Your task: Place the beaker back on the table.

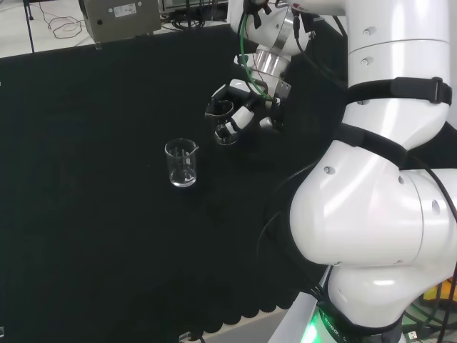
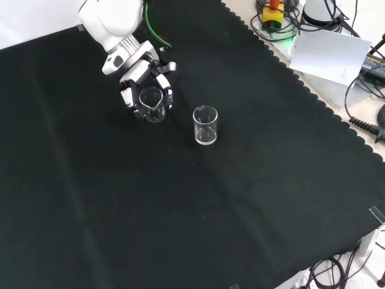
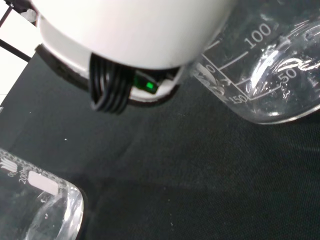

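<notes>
In the front view a small clear glass beaker [image 2: 153, 103] with a spout sits upright in my hand [image 2: 137, 78], whose black and white fingers curl round its sides. It hangs low over the black cloth [image 2: 180, 211]; I cannot tell whether its base touches. In the head view the hand [image 1: 239, 114] is curled just left of the arm's links, and the glass in it is hard to make out. The wrist view shows a graduated beaker [image 3: 265, 75] close up, and the base of another [image 3: 40, 205].
A second clear beaker [image 1: 181, 163] [image 2: 205, 124] stands upright on the cloth a short way from the hand. A grey box [image 1: 120, 18] stands beyond the cloth's far edge. Papers [image 2: 331, 54] and cables lie off the cloth at the front view's right.
</notes>
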Controlling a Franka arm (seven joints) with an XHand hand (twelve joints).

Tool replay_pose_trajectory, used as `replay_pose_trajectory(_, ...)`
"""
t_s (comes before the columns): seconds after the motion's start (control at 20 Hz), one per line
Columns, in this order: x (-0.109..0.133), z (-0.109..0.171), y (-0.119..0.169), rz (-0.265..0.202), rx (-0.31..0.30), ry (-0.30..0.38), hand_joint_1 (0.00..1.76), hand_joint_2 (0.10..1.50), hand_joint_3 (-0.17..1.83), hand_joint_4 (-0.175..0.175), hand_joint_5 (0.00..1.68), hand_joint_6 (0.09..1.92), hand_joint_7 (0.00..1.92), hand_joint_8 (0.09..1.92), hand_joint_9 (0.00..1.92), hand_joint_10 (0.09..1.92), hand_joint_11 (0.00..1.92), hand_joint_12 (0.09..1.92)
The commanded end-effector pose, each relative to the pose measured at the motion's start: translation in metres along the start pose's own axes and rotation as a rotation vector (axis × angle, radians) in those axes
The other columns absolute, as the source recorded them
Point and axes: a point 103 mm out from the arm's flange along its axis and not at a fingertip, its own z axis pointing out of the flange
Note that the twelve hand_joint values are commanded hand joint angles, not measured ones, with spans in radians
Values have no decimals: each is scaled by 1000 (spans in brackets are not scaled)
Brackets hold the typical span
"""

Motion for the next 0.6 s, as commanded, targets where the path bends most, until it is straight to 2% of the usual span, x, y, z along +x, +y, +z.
replay_pose_trajectory(0.05, -2, 2, -3, -1, -31, 14, 1442, 516, 844, -175, 1158, 879, 1316, 796, 1631, 87, 1160, 746)
replay_pose_trajectory(0.35, -2, 2, -5, -9, -121, 6, 1439, 535, 824, -175, 1150, 919, 1301, 833, 1610, 87, 1108, 774)
replay_pose_trajectory(0.6, -1, 2, -4, -13, -136, -13, 1437, 544, 814, -175, 1149, 933, 1299, 842, 1597, 87, 1086, 783)
